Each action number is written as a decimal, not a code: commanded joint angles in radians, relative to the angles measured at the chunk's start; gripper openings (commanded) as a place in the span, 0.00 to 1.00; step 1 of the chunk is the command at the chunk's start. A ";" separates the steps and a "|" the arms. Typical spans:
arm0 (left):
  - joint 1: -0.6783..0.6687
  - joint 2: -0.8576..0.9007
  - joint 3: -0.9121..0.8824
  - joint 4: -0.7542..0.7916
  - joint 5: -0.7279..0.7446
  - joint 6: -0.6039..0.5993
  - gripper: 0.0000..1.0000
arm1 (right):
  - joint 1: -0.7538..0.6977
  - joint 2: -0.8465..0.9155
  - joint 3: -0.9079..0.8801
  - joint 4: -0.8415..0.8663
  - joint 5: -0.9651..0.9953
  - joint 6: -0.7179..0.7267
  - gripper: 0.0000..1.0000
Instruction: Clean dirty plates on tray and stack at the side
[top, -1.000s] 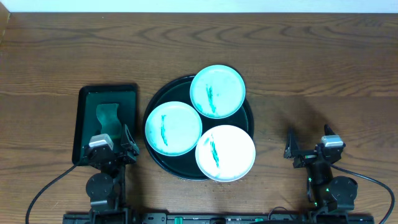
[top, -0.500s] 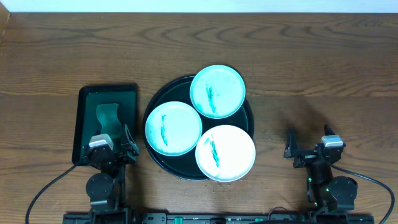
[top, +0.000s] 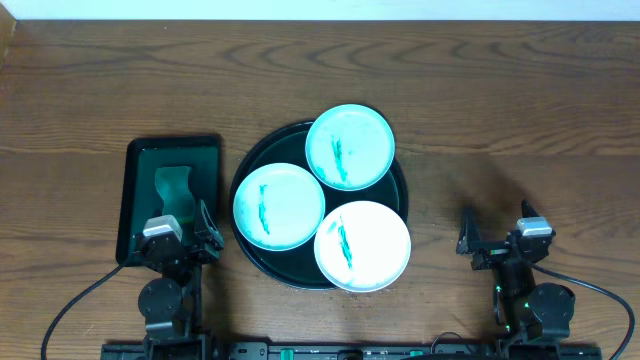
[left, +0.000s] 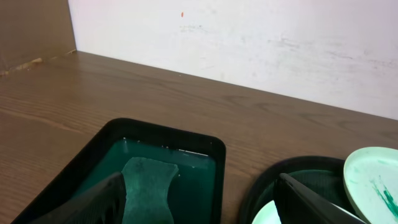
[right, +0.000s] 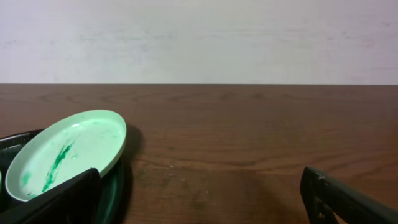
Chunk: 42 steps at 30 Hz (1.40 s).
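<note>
Three dirty plates lie on the round black tray (top: 247, 170): one at the back (top: 349, 146), one at the left (top: 278, 206), one at the front right (top: 362, 245). Each has a green smear. The back plate also shows in the right wrist view (right: 65, 151) and the left wrist view (left: 373, 183). My left gripper (top: 180, 240) is open and empty at the near left, beside the tray. My right gripper (top: 495, 240) is open and empty at the near right, apart from the tray.
A rectangular dark green tray (top: 133, 190) holds a green sponge (top: 175, 188) in liquid, left of the round tray; it also shows in the left wrist view (left: 208, 149) with the sponge (left: 148, 186). A pale wall runs along the table's far edge.
</note>
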 joint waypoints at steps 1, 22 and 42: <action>-0.003 0.004 -0.019 -0.039 -0.008 0.017 0.76 | -0.008 -0.008 -0.002 -0.002 -0.001 -0.011 0.99; -0.002 0.026 0.062 -0.042 -0.004 0.013 0.76 | -0.008 0.011 0.039 0.008 -0.131 0.031 0.99; -0.002 0.818 0.931 -0.584 0.022 0.013 0.77 | -0.008 0.758 0.763 -0.433 -0.134 -0.003 0.99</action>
